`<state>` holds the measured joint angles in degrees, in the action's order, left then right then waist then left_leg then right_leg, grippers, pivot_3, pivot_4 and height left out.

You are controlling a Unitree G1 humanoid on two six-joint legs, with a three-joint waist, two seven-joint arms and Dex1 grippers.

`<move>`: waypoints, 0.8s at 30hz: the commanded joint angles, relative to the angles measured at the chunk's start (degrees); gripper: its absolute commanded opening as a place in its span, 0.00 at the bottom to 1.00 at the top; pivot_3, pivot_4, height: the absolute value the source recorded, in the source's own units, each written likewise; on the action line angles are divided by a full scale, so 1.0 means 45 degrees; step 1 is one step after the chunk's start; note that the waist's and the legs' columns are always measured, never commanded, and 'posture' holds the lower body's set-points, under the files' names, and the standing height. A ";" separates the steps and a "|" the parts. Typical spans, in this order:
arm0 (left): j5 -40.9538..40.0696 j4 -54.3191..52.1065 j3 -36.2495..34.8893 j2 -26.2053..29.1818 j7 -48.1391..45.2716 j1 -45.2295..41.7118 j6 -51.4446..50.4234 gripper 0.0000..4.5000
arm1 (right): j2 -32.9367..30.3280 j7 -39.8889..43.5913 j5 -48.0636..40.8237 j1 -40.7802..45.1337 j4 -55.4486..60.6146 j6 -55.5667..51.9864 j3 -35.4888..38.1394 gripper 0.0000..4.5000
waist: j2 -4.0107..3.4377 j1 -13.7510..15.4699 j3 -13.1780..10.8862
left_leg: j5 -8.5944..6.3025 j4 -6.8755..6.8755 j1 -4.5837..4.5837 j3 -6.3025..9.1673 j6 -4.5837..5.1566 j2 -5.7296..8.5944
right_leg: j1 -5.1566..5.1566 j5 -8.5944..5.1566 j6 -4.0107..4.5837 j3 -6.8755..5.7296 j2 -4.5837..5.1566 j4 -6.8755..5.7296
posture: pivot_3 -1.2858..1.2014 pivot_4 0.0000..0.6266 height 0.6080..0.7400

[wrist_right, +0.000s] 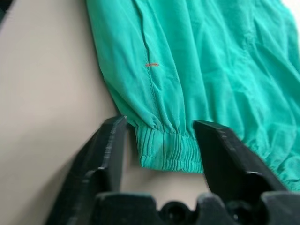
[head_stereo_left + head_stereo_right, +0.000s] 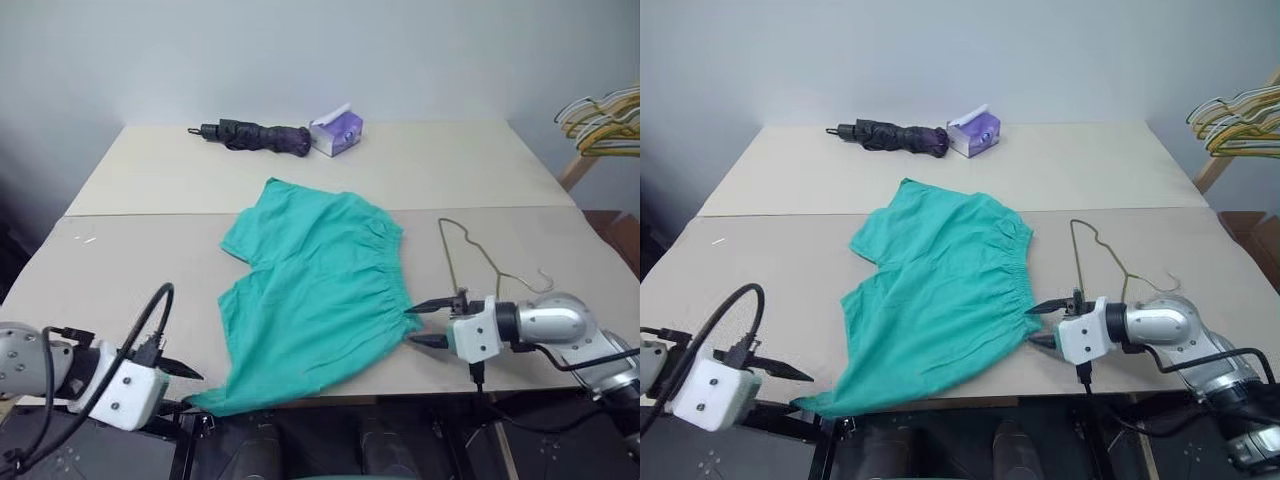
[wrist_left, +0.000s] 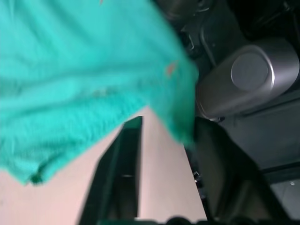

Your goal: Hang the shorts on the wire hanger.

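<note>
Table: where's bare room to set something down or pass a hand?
Free: the near-left table beside the shorts, and the far half right of the tissue box. Crowded: near right, where the wire hanger and right end effector flank the waistband.

The table (image 2: 150,260) carries one pair of shorts (image 2: 315,290), one wire hanger (image 2: 470,255), one folded umbrella (image 2: 255,134) and one tissue box (image 2: 337,130).

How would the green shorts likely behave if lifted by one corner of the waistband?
The shorts would probably droop: the cloth lies wrinkled and flat on the table. They look thin, so likely light. Their gathered waistband should bunch rather than stay straight.
</note>
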<state>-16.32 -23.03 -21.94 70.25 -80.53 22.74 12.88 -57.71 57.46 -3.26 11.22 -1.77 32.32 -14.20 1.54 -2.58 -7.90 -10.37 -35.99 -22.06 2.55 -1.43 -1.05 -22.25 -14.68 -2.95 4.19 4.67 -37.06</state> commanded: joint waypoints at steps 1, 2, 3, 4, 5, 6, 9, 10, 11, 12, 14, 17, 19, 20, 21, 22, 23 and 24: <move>-0.1160 0.0664 -0.0833 0.0178 -0.0872 -0.0711 -0.0065 0.71 | -0.0707 0.0110 -0.0748 -0.1019 0.1264 -0.0655 0.1307 0.88 | 0.0000 0.0027 0.0000 | -0.0001 0.0000 -0.0002 0.0000 -0.0001 -0.0002 | -0.0001 -0.0001 0.0002 -0.0001 0.0000 0.0001 | 0.51 0.19 1.00; -0.1613 0.0915 -0.0938 0.0260 -0.1040 -0.1099 -0.0417 0.78 | -0.0923 0.0107 -0.1050 -0.1491 0.1654 -0.1075 0.1723 0.96 | 0.0000 0.0066 -0.0001 | -0.0001 -0.0001 -0.0002 0.0000 -0.0001 -0.0001 | 0.0000 -0.0002 0.0003 -0.0002 0.0001 0.0002 | 0.51 0.19 1.00; -0.2196 0.1103 -0.0978 0.0315 -0.1125 -0.1601 -0.0912 0.85 | -0.1113 0.0089 -0.1465 -0.1973 0.2067 -0.1658 0.2194 1.00 | 0.0000 0.0112 0.0000 | -0.0001 -0.0001 -0.0010 -0.0001 -0.0002 -0.0001 | -0.0003 -0.0003 0.0003 -0.0005 0.0002 0.0003 | 0.51 0.18 1.00; -0.3078 0.1316 -0.0923 0.0387 -0.0946 -0.2428 -0.1846 0.93 | -0.1241 -0.0036 -0.1931 -0.2454 0.2424 -0.2407 0.2784 1.00 | 0.0000 0.0139 0.0000 | -0.0001 -0.0003 -0.0011 0.0001 -0.0002 -0.0001 | -0.0002 -0.0003 0.0003 -0.0008 0.0003 0.0006 | 0.50 0.18 1.00; -0.4266 0.1523 -0.0803 0.0386 -0.0744 -0.3351 -0.2973 1.00 | -0.1262 -0.0317 -0.2485 -0.2967 0.2783 -0.3412 0.3527 1.00 | 0.0005 0.0157 0.0003 | -0.0001 -0.0004 -0.0013 0.0001 -0.0002 -0.0003 | -0.0002 -0.0003 0.0003 -0.0010 0.0003 0.0007 | 0.50 0.17 1.00; -0.5049 0.1653 -0.0705 0.0348 -0.0638 -0.4026 -0.3801 1.00 | -0.1246 -0.0511 -0.2834 -0.3324 0.3067 -0.4147 0.4066 1.00 | 0.0010 0.0157 0.0003 | -0.0001 -0.0011 -0.0020 0.0003 -0.0002 -0.0004 | -0.0004 -0.0003 0.0002 -0.0017 0.0002 0.0005 | 0.50 0.17 1.00; -0.6182 0.1663 0.0004 -0.0069 -0.0172 -0.5763 -0.5438 1.00 | -0.0876 -0.1207 -0.3773 -0.4323 0.3841 -0.6444 0.5676 1.00 | 0.0015 0.0012 0.0013 | -0.0002 -0.0028 -0.0029 0.0009 -0.0004 -0.0002 | 0.0003 0.0001 -0.0007 -0.0020 0.0002 0.0009 | 0.48 0.15 1.00; -0.6320 0.1854 0.0540 -0.0396 0.0079 -0.6650 -0.5790 1.00 | -0.0704 -0.1794 -0.3967 -0.4489 0.4207 -0.7663 0.6081 1.00 | 0.0016 -0.0021 0.0015 | -0.0006 -0.0029 -0.0028 0.0006 -0.0010 -0.0002 | 0.0003 0.0003 -0.0014 -0.0019 0.0002 0.0009 | 0.47 0.14 1.00; -0.6417 0.1991 0.1057 -0.0758 0.0300 -0.7451 -0.6139 1.00 | -0.0570 -0.2318 -0.4002 -0.4621 0.4540 -0.8775 0.6375 1.00 | 0.0016 -0.0065 0.0017 | -0.0006 -0.0030 -0.0030 0.0011 -0.0010 -0.0004 | 0.0002 0.0008 -0.0022 -0.0020 -0.0006 0.0008 | 0.46 0.13 1.00; -0.6466 0.1867 0.1358 -0.1031 0.0535 -0.7886 -0.6456 1.00 | -0.0464 -0.2560 -0.3977 -0.4836 0.4738 -0.9418 0.6690 1.00 | 0.0014 -0.0107 0.0020 | -0.0006 -0.0031 -0.0033 0.0013 -0.0011 -0.0009 | -0.0002 0.0012 -0.0027 -0.0020 -0.0019 0.0007 | 0.45 0.13 1.00; -0.6095 0.1943 0.2529 -0.2026 0.1265 -0.9256 -0.7126 1.00 | -0.0248 -0.3703 -0.3801 -0.4848 0.5438 -1.1938 0.6752 1.00 | 0.0015 -0.0254 0.0037 | -0.0005 -0.0034 -0.0036 0.0019 -0.0011 -0.0015 | -0.0002 0.0034 -0.0059 -0.0018 -0.0032 0.0005 | 0.44 0.12 1.00; -0.5874 0.1600 0.3694 -0.3085 0.2369 -1.0573 -0.8384 1.00 | -0.0009 -0.4630 -0.3810 -0.4675 0.5895 -1.4662 0.6811 1.00 | 0.0041 -0.0517 0.0058 | -0.0006 -0.0060 -0.0066 0.0026 -0.0011 -0.0012 | -0.0007 0.0079 -0.0131 -0.0017 -0.0039 0.0007 | 0.42 0.11 1.00; -0.5419 0.1826 0.4416 -0.3920 0.2855 -1.1333 -0.8649 1.00 | 0.0624 -0.5478 -0.4128 -0.3603 0.5641 -1.6777 0.6432 1.00 | 0.0088 -0.0778 0.0086 | -0.0009 -0.0064 -0.0074 0.0032 -0.0017 -0.0012 | -0.0010 0.0080 -0.0135 -0.0015 -0.0041 0.0009 | 0.41 0.11 1.00; -0.5119 0.1901 0.4732 -0.4247 0.3143 -1.1644 -0.8753 1.00 | 0.0903 -0.5887 -0.4032 -0.3032 0.5329 -1.7548 0.6175 1.00 | 0.0097 -0.0968 0.0093 | -0.0010 -0.0067 -0.0077 0.0034 -0.0018 -0.0013 | -0.0012 0.0081 -0.0134 -0.0014 -0.0044 0.0011 | 0.40 0.12 1.00; -0.4900 0.1923 0.4889 -0.4443 0.3315 -1.1812 -0.8822 1.00 | 0.1074 -0.6112 -0.3923 -0.2657 0.5138 -1.8052 0.6027 1.00 | 0.0101 -0.1166 0.0095 | -0.0011 -0.0071 -0.0078 0.0037 -0.0019 -0.0011 | -0.0008 0.0082 -0.0135 -0.0013 -0.0043 0.0015 | 0.40 0.12 1.00; -0.4848 0.1843 0.5067 -0.4667 0.3497 -1.2005 -0.9084 1.00 | 0.1190 -0.6216 -0.3795 -0.2365 0.4765 -1.8320 0.5991 1.00 | 0.0101 -0.1364 0.0095 | -0.0011 -0.0073 -0.0079 0.0034 -0.0019 -0.0010 | -0.0008 0.0092 -0.0134 -0.0006 -0.0044 0.0021 | 0.40 0.12 1.00; -0.4861 0.1783 0.5167 -0.4954 0.3573 -1.2128 -0.9147 1.00 | 0.1262 -0.6193 -0.3826 -0.2058 0.4366 -1.8638 0.5990 1.00 | 0.0100 -0.1499 0.0095 | -0.0011 -0.0069 -0.0082 0.0041 -0.0019 -0.0008 | -0.0008 0.0094 -0.0136 -0.0007 -0.0044 0.0027 | 0.39 0.12 1.00; -0.4879 0.1984 0.5245 -0.5255 0.3503 -1.2252 -0.9110 1.00 | 0.1444 -0.6234 -0.3764 -0.1522 0.3827 -1.8812 0.5722 1.00 | 0.0100 -0.1697 0.0095 | -0.0011 -0.0067 -0.0083 0.0043 -0.0019 -0.0009 | -0.0011 0.0093 -0.0137 -0.0009 -0.0045 0.0027 | 0.39 0.12 1.00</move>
<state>-38.37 -13.97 1.61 47.50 -65.35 -30.82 -27.89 -51.45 30.34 -20.82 1.89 17.69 -50.22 11.52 1.99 -10.22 -7.47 -10.43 -36.26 -22.45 2.77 -1.52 -1.09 -22.31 -14.26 -3.57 4.14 4.47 -36.91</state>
